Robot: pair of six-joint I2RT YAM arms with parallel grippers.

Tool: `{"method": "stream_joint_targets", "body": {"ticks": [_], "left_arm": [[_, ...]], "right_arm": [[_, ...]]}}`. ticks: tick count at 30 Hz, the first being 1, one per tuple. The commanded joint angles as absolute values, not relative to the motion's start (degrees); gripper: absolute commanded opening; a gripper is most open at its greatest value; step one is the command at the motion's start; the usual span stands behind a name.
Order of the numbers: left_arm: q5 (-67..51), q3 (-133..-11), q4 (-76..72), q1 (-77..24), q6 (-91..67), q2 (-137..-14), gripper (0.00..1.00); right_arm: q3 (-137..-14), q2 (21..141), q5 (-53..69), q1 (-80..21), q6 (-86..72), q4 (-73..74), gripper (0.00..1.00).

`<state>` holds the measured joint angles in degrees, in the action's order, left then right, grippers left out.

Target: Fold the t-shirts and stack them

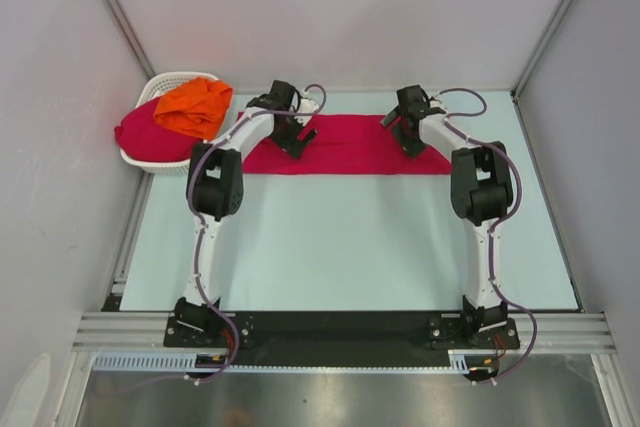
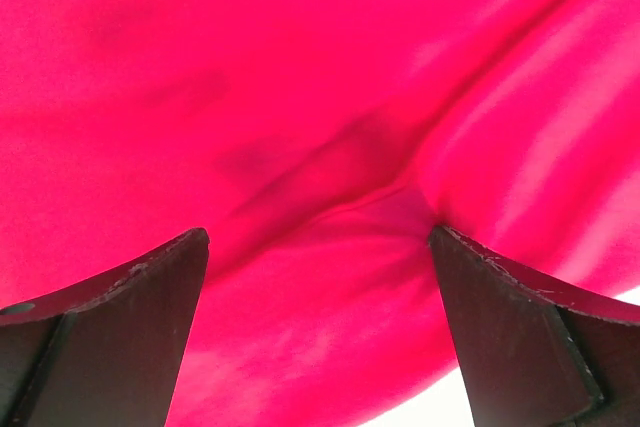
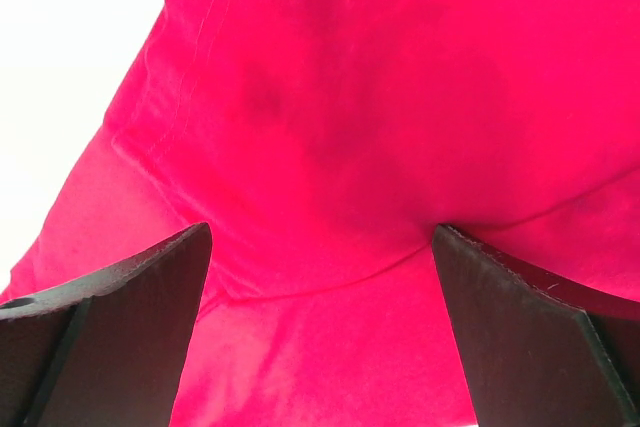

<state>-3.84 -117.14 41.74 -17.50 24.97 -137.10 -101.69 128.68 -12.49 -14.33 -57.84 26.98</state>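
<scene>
Crimson-pink soft fabric t-shirt (image 1: 350, 155) lies as a long flat band across the far side of the pale surface (image 1: 350, 247). Left pincer (image 1: 298, 143) and right pincer (image 1: 411, 143) are low over it, jaws wide apart, gripping nothing. Bright orange t-shirt (image 1: 195, 107) sits on another crimson one (image 1: 138, 137) in the white slotted plastic basket (image 1: 175, 78), far left.

Bright, even overhead light in the top view, faint soft shadows on the table (image 1: 350, 237), wrist views blown out white at corners, crimson t-shirt (image 2: 300, 97) oversaturated and soft, fingers (image 2: 110, 337) dark.
</scene>
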Motion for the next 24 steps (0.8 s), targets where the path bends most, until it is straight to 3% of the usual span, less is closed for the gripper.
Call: {"method": "stream_joint_targets", "body": {"ticks": [1, 14, 19, 24], "left_arm": [[-10.11, -115.31, 47.37, -19.42, 22.42, -136.84, 1.00], [-12.39, -103.11, 45.97, -23.29, 5.02, -133.07, 1.00], [-10.82, -92.04, 45.62, -23.73, -2.19, -126.66, 1.00], [-9.49, -78.16, 42.98, -25.13, -10.43, -119.11, 1.00]], "right_arm": [[-103.10, 130.25, -15.03, -12.57, -56.69, 29.00, 1.00], [-110.11, 136.04, -17.14, -10.55, -50.98, 34.62, 1.00], [-124.94, 143.69, -17.40, -9.93, -46.50, 45.58, 1.00], [-126.83, 146.86, -16.00, -9.93, -41.85, 46.85, 1.00]]}}
